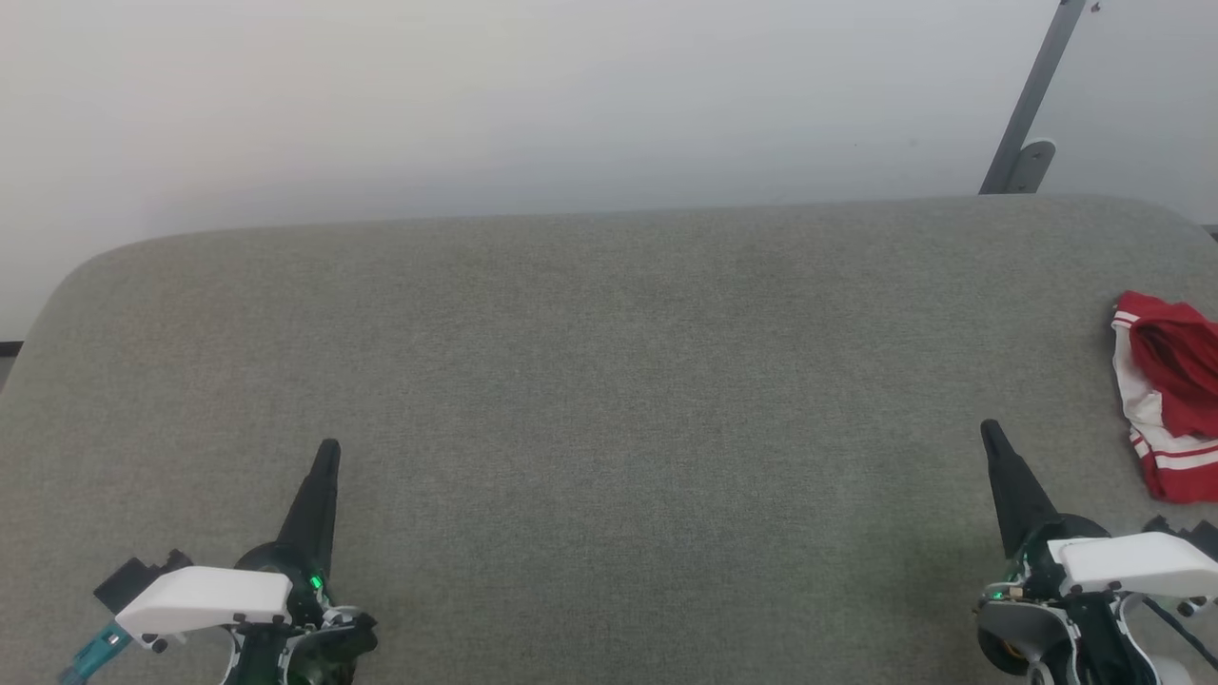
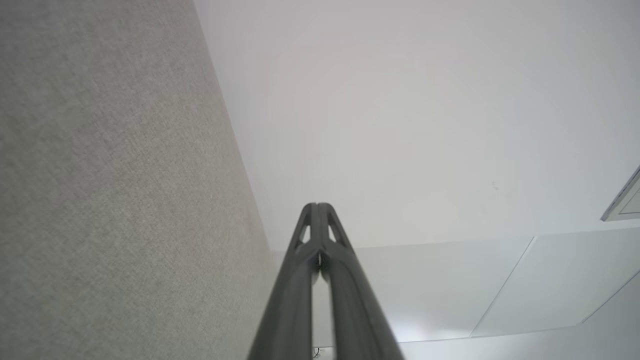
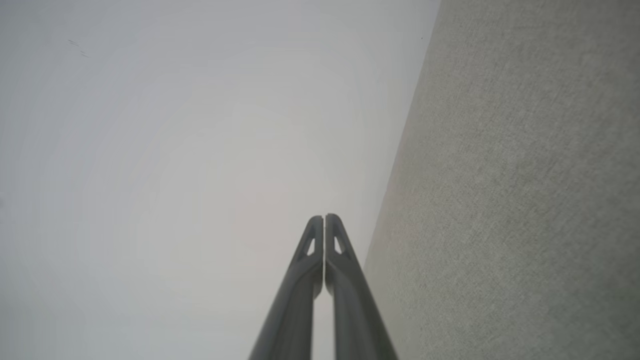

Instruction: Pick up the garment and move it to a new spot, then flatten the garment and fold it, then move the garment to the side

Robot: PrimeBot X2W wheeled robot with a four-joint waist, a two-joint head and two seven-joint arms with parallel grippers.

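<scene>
Item: red jersey [image 1: 1172, 390]. Lies bunched, striped trim showing, on grey fabric tabletop [image 1: 609, 362], just ahead and to the outer side of right gripper [image 1: 992, 433]. Suits either a heap awaiting pickup or a bundle set aside. Right gripper, left gripper [image 1: 328, 449]: fingers pressed together, holding nothing, seemingly parked at rest.

The garment [image 1: 1175, 400] at the bench's right edge is red, with a white panel and red-and-white striped trim. The bench [image 1: 609, 381] is covered in plain grey-green woven cloth with a fine fleck. The left pincer [image 1: 329, 449] and right pincer [image 1: 990, 430] have dark, near-black fingers; behind each sits a white shell [image 1: 205, 597] and a small green light [image 1: 314, 581]. The wall [image 1: 571, 95] is plain off-white, crossed by a grey bar [image 1: 1032, 95]
</scene>
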